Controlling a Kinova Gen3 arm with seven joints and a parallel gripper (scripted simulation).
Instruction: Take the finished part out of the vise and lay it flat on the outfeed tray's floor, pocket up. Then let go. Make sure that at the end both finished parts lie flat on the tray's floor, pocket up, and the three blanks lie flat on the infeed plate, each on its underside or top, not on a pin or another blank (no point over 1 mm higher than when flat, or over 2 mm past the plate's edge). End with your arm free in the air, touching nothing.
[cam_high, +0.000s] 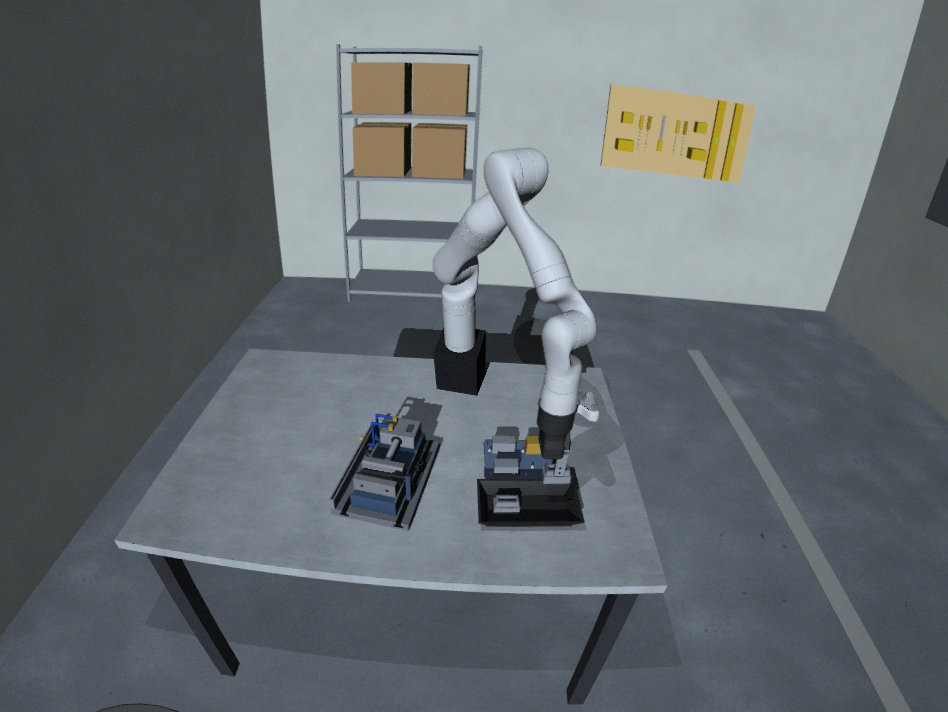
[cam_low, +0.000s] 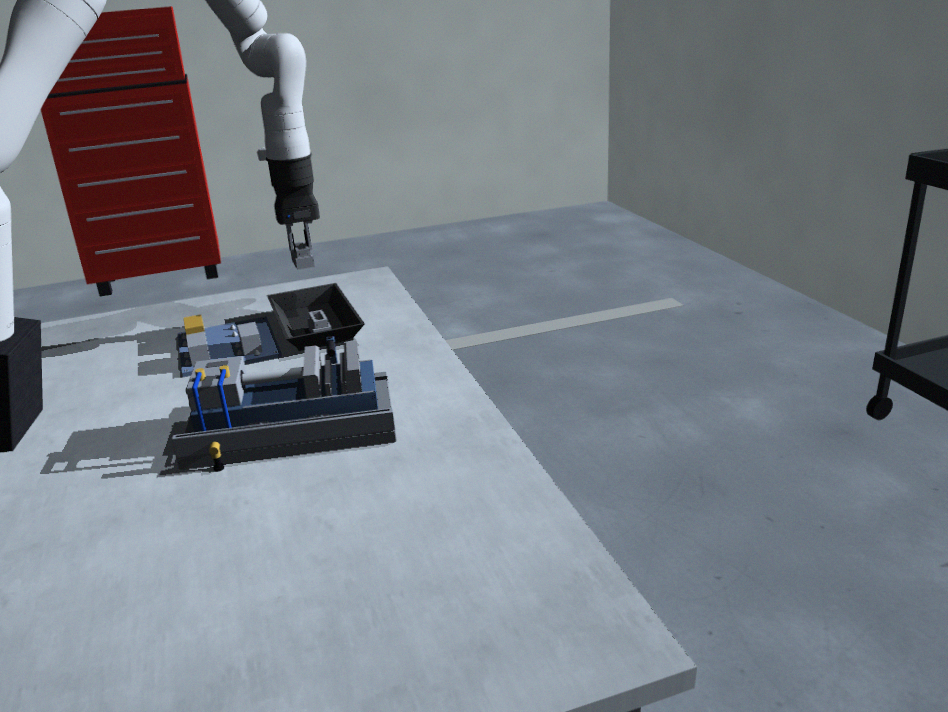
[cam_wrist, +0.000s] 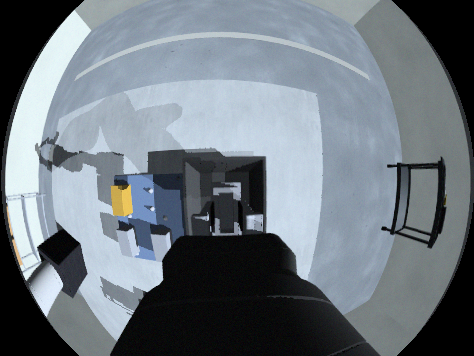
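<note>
Gripper (cam_low: 301, 255): clamped on the small grey part (cam_low: 304, 261), held in the air above the black tray (cam_low: 348, 314). Advice: lower straight onto bare floor beside the block (cam_low: 317, 316) already there, pocket up, before letting go.

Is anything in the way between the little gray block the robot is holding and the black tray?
Nothing visible blocks it. The claw holds the part in open air above the outfeed tray. Another gray part already lies on the tray floor, toward one side.
</note>
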